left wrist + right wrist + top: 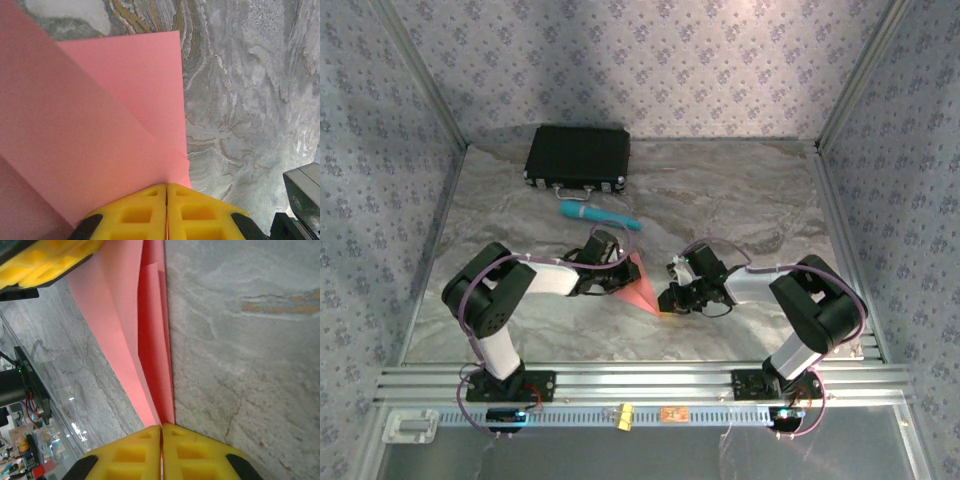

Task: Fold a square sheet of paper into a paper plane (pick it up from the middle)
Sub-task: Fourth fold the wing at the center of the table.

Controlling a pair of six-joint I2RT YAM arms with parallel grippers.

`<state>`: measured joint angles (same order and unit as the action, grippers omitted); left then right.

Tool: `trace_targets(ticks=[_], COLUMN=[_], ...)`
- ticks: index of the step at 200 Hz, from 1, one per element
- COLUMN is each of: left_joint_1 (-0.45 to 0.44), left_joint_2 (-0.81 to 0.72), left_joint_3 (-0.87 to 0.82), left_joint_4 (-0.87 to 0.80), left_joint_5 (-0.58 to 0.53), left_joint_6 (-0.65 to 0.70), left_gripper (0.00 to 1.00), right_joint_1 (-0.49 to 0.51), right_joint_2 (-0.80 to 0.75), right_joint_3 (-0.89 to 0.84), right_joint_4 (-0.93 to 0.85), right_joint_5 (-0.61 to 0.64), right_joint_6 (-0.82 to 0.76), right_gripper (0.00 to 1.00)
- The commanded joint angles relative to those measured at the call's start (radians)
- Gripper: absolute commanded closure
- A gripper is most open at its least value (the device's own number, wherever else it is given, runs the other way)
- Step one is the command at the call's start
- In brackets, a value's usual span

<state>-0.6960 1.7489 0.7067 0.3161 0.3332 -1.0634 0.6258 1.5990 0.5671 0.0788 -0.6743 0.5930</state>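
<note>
Two tools on one piece of pink paper (642, 286) right now. The left tool (620, 272) is clenched on one side of it. The right tool (668, 300) is clenched on its narrow pointed end, so the paper sits right between the pair of them, over the marble worktop (750, 200).

From the left wrist cam you can see the yellow fingers (135, 215) pressed flat together with the pink edge pinched in the seam. The paper fans out ahead of that tool, one flap lying over another along a diagonal crease.

Right wrist cam, same deal: fingers (195, 455) shut together with the paper's thin end running straight into the seam. Ahead of that tool the layers stand up on edge with a deep fold between them. At the far end of the paper, the left tool's yellow pads poke in at the corner of that view. Can't tell if the lower edge actually rests on the worktop or just hangs above it.

Past the left tool, well apart from the paper, a teal cylinder (600, 215) lies on the worktop. A black case (578, 157) sits further beyond it, by the back wall.
</note>
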Motion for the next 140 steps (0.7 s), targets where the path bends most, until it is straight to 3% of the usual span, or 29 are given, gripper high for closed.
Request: trace_targets(ticks=[1, 49, 107, 140], left_joint_1=[0.006, 0.006, 0.006, 0.005], left_joint_2=[0.035, 0.032, 0.037, 0.037], left_joint_3=[-0.007, -0.008, -0.007, -0.007], left_joint_4=[-0.052, -0.052, -0.047, -0.046], left_joint_5=[-0.025, -0.026, -0.02, -0.02], left_joint_6=[0.016, 0.016, 0.014, 0.014], left_gripper=[0.91, 0.91, 0.91, 0.91], right_joint_1=[-0.005, -0.004, -0.002, -0.001], right_joint_2=[-0.01, -0.02, -0.022, -0.042], right_joint_3=[-0.04, -0.044, -0.044, -0.047], right_joint_4=[-0.108, -0.135, -0.143, -0.16], right_joint_5=[0.018, 0.039, 0.045, 0.049], right_joint_6=[-0.004, -0.002, 0.001, 0.004], right_gripper=[0.87, 0.86, 0.92, 0.87])
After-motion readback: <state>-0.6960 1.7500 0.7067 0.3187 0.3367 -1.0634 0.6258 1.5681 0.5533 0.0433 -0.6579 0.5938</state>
